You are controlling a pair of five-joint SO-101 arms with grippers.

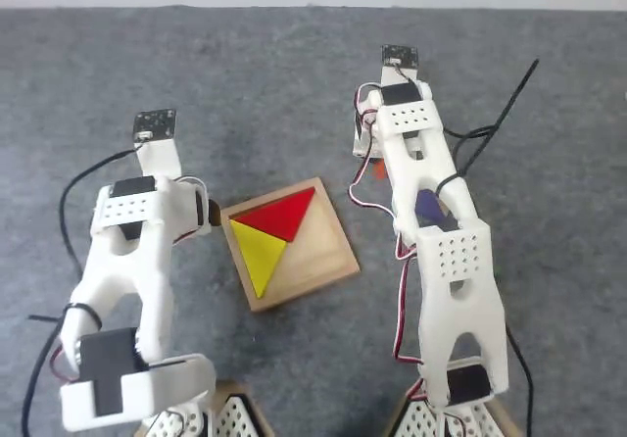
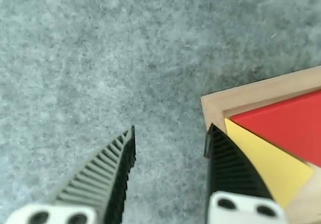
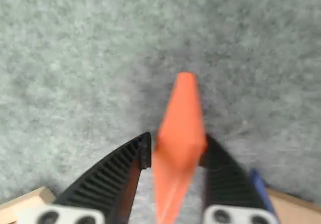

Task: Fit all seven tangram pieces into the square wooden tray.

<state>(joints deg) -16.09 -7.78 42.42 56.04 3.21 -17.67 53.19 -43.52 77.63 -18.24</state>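
The square wooden tray (image 1: 333, 261) lies on the grey mat between the two arms. A red triangle (image 1: 282, 214) and a yellow triangle (image 1: 257, 251) fill its far-left half. My left gripper (image 2: 171, 131) is open just off the tray's corner (image 2: 215, 103), one finger over the yellow triangle (image 2: 271, 158), beside the red triangle (image 2: 286, 123). My right gripper (image 3: 178, 138) is closing on an orange piece (image 3: 180, 128) on the mat. From above, that gripper (image 1: 370, 168) sits beyond the tray's right corner with the orange piece (image 1: 378, 170) peeking out.
A blue piece (image 1: 428, 205) lies on the mat under the right arm, its tip (image 3: 258, 184) showing beside the right finger. Cables trail off both arms. Bare mat stretches beyond the tray and to the far left.
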